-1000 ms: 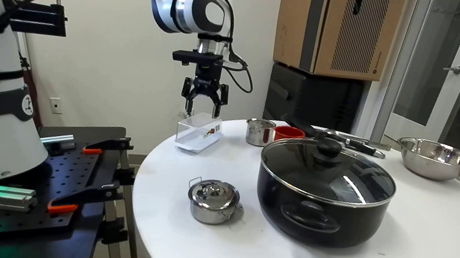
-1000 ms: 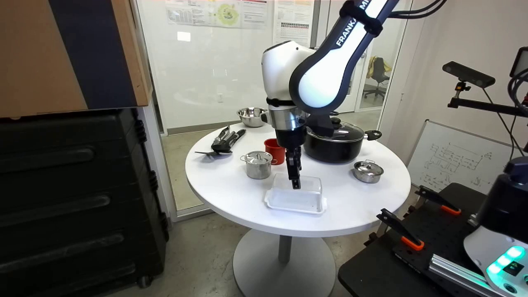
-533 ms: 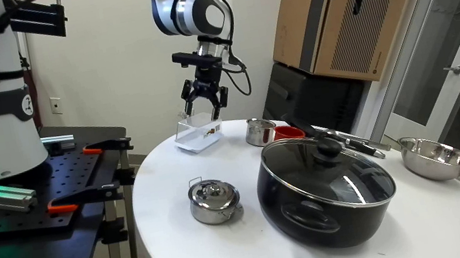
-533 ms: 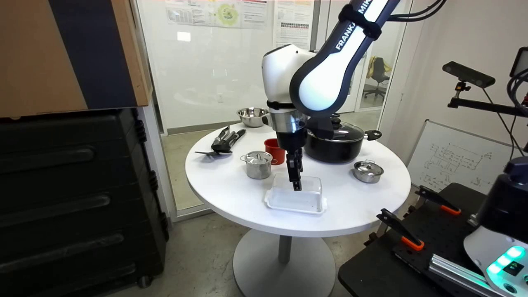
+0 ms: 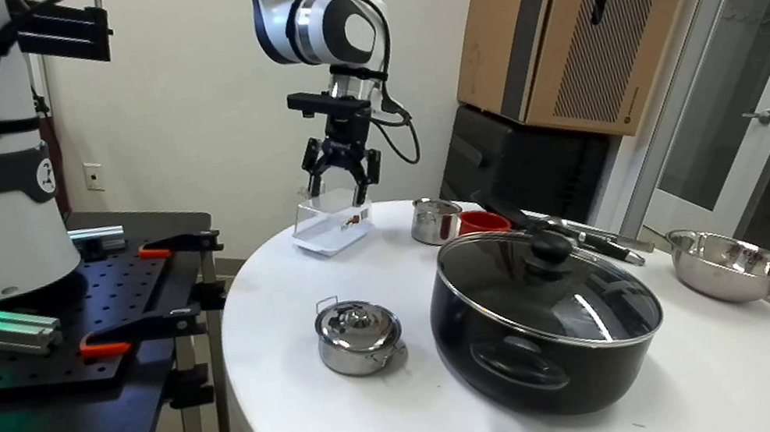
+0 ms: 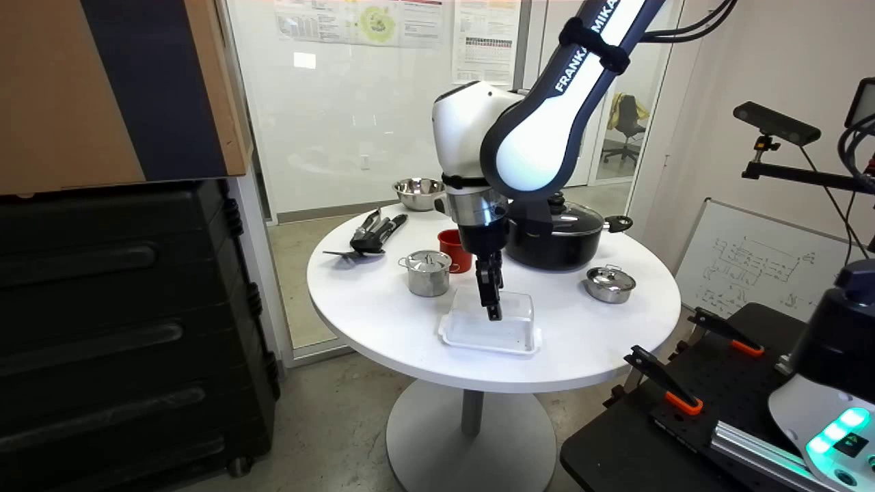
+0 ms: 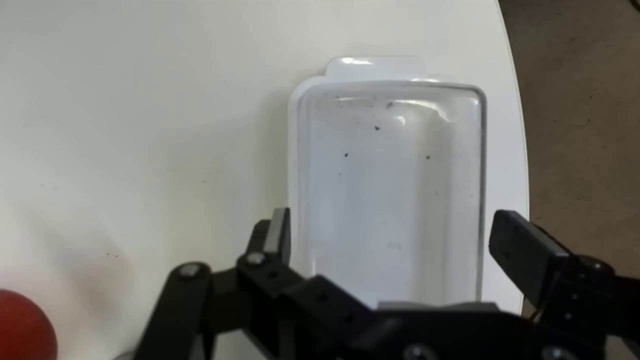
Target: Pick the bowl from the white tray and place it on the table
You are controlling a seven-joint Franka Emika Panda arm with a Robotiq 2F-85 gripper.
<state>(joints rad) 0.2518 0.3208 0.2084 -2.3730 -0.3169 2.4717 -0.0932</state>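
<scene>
while the gripper (image 7: 392,227) hung pointing down over the table (image 7: 150,125), which spread across the upper left of the wrist view, the clear cover (image 7: 390,185) sat on the white tray (image 7: 375,69) just right of the centre of that frame. this box-like cover was most likely the thing to be picked up, since nothing more bowl-shaped showed inside the tray. the coming move turned on how the two lay to each other: the cover was below the gripper, its long axis running from top to bottom of the wrist view, and the fingers (image 7: 520,255) stood to its left and right there, set to squeeze across the short side. in an exterior view the near fingertip (image 6: 494,314) overlapped the cover around the middle of its length, a little below and right of the frame's centre. those fingers were spread wide, slightly wider than the cover as the wrist view showed it, and nothing was gripped between them; whether a tip touched the cover's wall could not be told, as the wall was see-through. with the cover unlifted, the work seemed late in the approach, the placing wholly ahead. the next move probably called for a short drop, then an even squeeze; the risk was that the smooth sides would let the fingers slip.
</scene>
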